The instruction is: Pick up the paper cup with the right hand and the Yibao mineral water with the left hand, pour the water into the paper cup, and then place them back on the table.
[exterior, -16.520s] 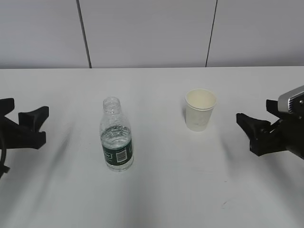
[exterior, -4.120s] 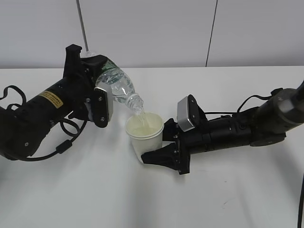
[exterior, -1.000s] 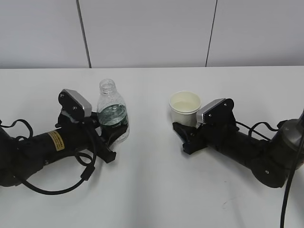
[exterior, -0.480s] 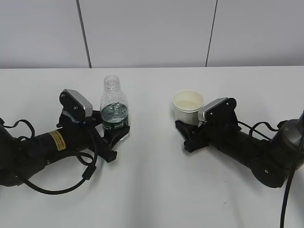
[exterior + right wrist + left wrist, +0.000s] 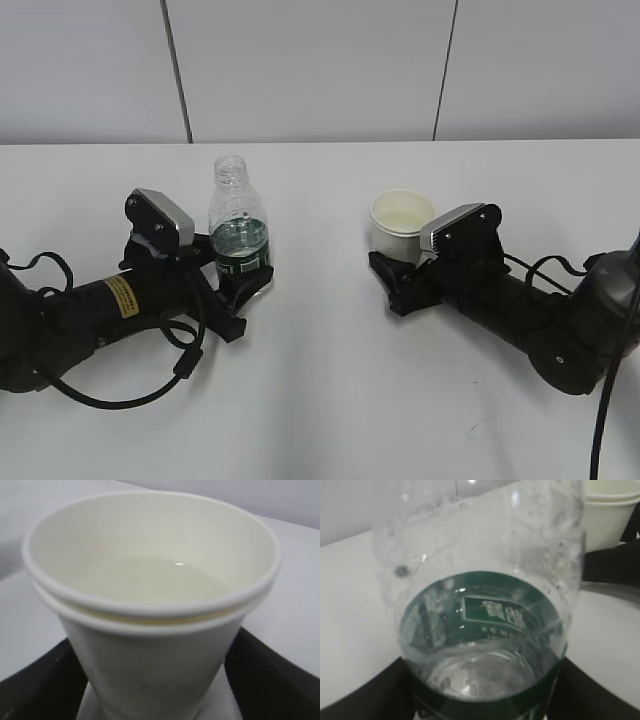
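The Yibao mineral water bottle (image 5: 240, 235) stands upright, uncapped, with water up to its green label. My left gripper (image 5: 248, 298), on the arm with the yellow sticker, is partly open around its lower part. In the left wrist view the bottle (image 5: 485, 630) fills the frame and black fingers (image 5: 370, 695) press on both its sides. The paper cup (image 5: 403, 222) is upright and holds water. My right gripper (image 5: 388, 282) is opening around its lower half. In the right wrist view the cup (image 5: 150, 580) sits between the fingers (image 5: 280, 680). Both are low, at the table (image 5: 320, 400).
The bottle and the cup are about a hand's width apart. Both arms lie low over the white table, with cables trailing outward to the left and right. A grey panelled wall (image 5: 320, 70) runs behind the table's back edge. The cup also shows in the left wrist view (image 5: 610, 515).
Over the last second the bottle stayed upright. The cup and the right gripper shifted slightly to the right. Earlier the bottle was pouring into the cup.
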You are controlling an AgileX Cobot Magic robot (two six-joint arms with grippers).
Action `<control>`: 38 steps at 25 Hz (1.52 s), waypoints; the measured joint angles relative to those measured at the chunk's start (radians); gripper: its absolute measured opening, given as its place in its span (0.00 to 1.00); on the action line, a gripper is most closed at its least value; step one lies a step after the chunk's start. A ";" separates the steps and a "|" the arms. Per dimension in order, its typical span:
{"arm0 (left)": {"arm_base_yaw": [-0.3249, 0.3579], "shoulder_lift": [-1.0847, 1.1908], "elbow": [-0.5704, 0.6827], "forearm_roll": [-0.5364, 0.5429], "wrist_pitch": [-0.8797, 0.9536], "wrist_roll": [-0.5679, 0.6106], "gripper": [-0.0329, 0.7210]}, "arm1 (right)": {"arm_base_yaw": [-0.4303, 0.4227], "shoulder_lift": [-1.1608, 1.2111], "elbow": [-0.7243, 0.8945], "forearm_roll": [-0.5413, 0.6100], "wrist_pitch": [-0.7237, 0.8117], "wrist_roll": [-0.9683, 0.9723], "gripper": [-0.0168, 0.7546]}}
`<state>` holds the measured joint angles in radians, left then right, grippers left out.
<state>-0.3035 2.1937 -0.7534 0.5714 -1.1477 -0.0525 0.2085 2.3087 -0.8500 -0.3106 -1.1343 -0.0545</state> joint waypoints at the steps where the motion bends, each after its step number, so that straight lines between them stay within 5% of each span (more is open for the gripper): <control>1: 0.000 0.000 0.000 0.000 0.000 -0.002 0.63 | 0.000 0.000 0.000 0.003 0.000 0.002 0.82; 19: 0.042 -0.073 0.129 0.004 0.002 -0.025 0.64 | 0.000 -0.078 0.175 0.051 -0.010 0.054 0.82; 26: 0.043 -0.073 0.133 -0.034 0.008 -0.050 0.89 | 0.000 -0.078 0.175 0.051 -0.010 0.054 0.81; 38: 0.110 -0.164 0.259 -0.097 0.007 -0.047 0.92 | -0.003 -0.084 0.203 0.089 -0.010 0.054 0.79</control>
<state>-0.1931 2.0293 -0.4943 0.4747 -1.1403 -0.0996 0.2058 2.2248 -0.6465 -0.2216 -1.1448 0.0000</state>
